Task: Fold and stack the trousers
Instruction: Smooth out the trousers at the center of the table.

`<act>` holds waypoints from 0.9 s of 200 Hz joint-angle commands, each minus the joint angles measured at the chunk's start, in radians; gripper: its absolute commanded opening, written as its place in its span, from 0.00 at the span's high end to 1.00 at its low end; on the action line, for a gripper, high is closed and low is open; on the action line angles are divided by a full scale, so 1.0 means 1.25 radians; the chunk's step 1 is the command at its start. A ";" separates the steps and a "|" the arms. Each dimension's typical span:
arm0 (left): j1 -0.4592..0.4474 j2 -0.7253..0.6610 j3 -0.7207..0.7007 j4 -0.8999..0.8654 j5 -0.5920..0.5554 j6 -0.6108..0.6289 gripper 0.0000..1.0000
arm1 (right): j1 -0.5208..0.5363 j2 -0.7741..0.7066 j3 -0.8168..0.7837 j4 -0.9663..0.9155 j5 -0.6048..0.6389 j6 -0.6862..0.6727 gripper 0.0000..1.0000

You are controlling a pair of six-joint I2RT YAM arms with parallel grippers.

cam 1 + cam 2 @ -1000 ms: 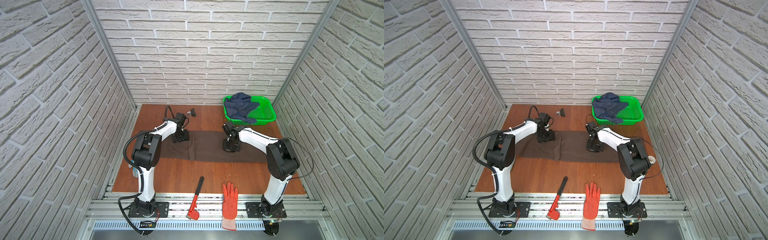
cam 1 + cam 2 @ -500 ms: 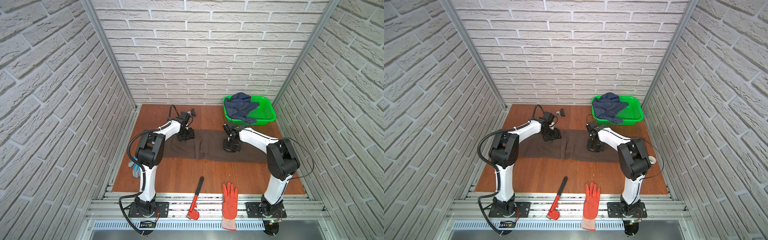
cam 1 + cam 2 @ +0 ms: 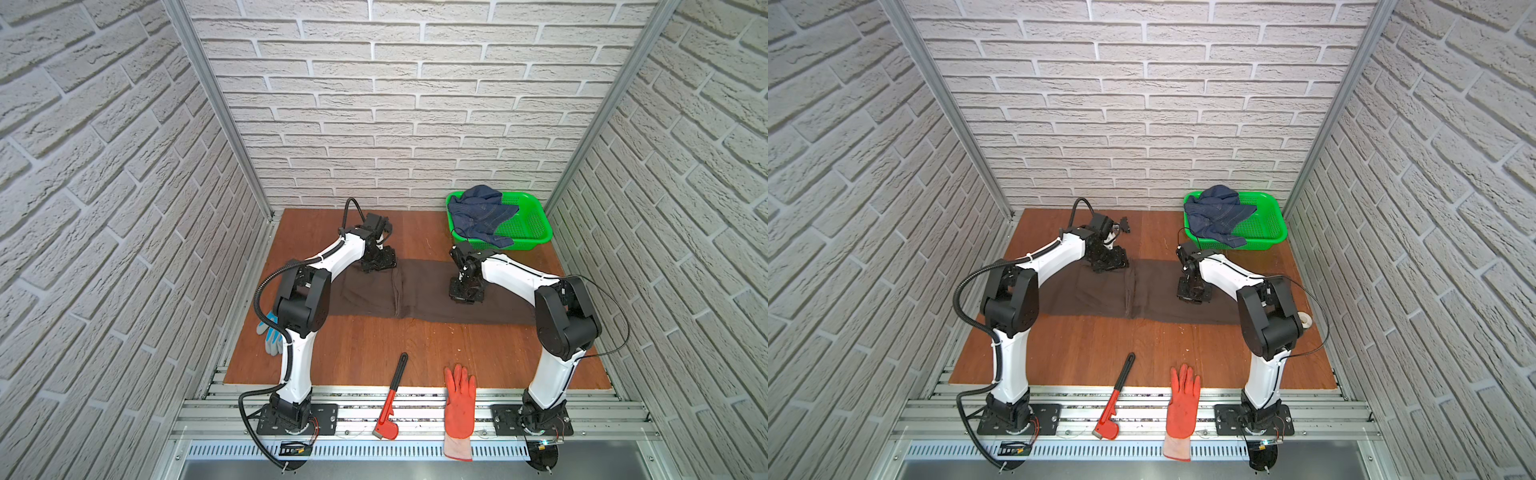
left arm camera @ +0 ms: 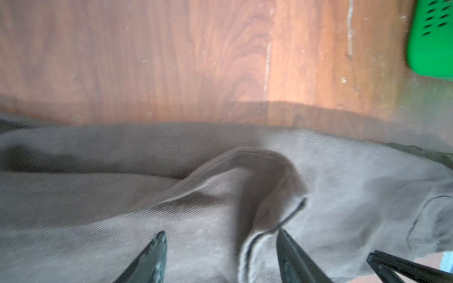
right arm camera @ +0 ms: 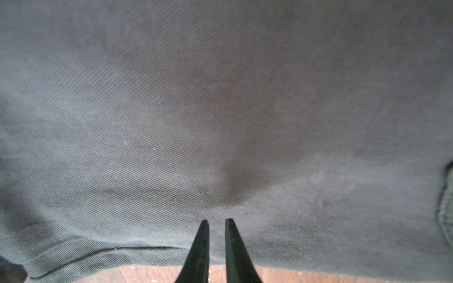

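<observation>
The dark brown trousers (image 3: 419, 291) lie flat in a long band across the table in both top views, with a raised seam or fold edge (image 3: 1130, 291) near the middle. My left gripper (image 3: 376, 264) is at their far edge, left of that fold. In the left wrist view it (image 4: 220, 235) stands open, and a lifted hem of the trousers (image 4: 257, 186) lies loose between the fingers. My right gripper (image 3: 465, 291) points down onto the cloth further right. In the right wrist view it (image 5: 217, 221) is shut to a narrow slit, with its tips on the trousers (image 5: 220, 110) near an edge.
A green basket (image 3: 536, 232) with a blue denim garment (image 3: 478, 212) stands at the back right. A red wrench (image 3: 392, 399) and an orange glove (image 3: 459, 403) lie at the front edge. A blue-grey glove (image 3: 270, 336) lies at the left. A tape roll (image 3: 1307, 320) sits at the right.
My left gripper has moved to the right along the far edge of the trousers. The right arm has stayed where it was.
</observation>
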 commanded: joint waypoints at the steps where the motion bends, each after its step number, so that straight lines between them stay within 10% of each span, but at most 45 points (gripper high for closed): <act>1: -0.023 0.018 0.008 0.004 0.040 -0.002 0.30 | -0.006 -0.025 -0.011 -0.014 0.008 -0.009 0.84; 62: -0.038 0.052 0.014 0.003 0.080 -0.022 0.35 | -0.024 -0.023 -0.023 -0.005 0.006 -0.013 0.85; 111: -0.003 0.025 -0.012 -0.009 0.075 -0.022 1.00 | -0.040 -0.009 -0.030 0.006 0.007 -0.017 0.85; 180: 0.298 -0.166 0.063 -0.352 -0.178 0.220 1.00 | -0.087 0.040 -0.032 0.007 0.031 -0.033 0.86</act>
